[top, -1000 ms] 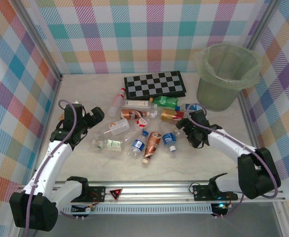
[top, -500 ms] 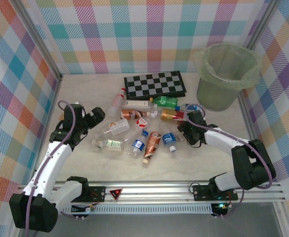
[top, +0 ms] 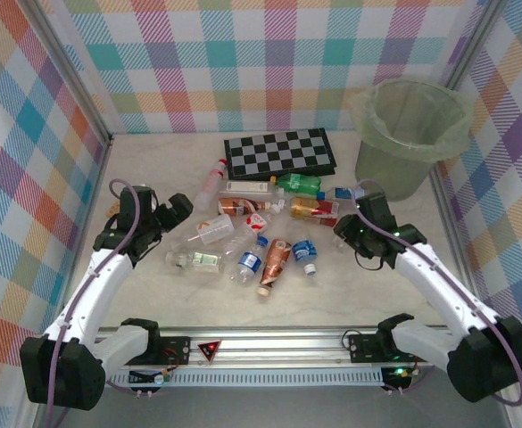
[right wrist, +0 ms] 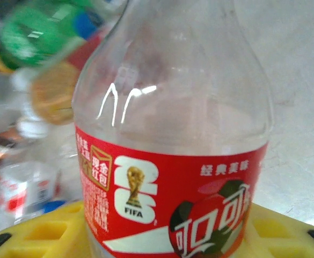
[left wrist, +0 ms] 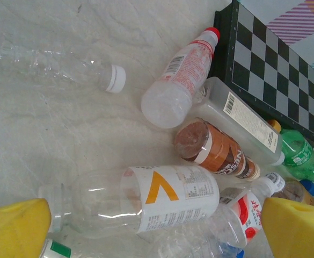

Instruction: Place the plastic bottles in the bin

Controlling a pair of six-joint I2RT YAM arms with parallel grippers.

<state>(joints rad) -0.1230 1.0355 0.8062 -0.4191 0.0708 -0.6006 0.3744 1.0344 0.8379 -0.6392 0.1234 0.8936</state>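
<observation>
Red-labelled plastic bottle [right wrist: 173, 161], gripped by the right pincer [right wrist: 167, 234], points neck-first outward.

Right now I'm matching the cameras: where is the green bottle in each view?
Top external: green bottle mid-table, just in front of the checkerboard.
Left wrist: green bottle at the right edge, below the checkerboard's corner.
Right wrist: blurred green shape top left, probably it.
Shared landmark: the checkerboard, top and left wrist views.
</observation>
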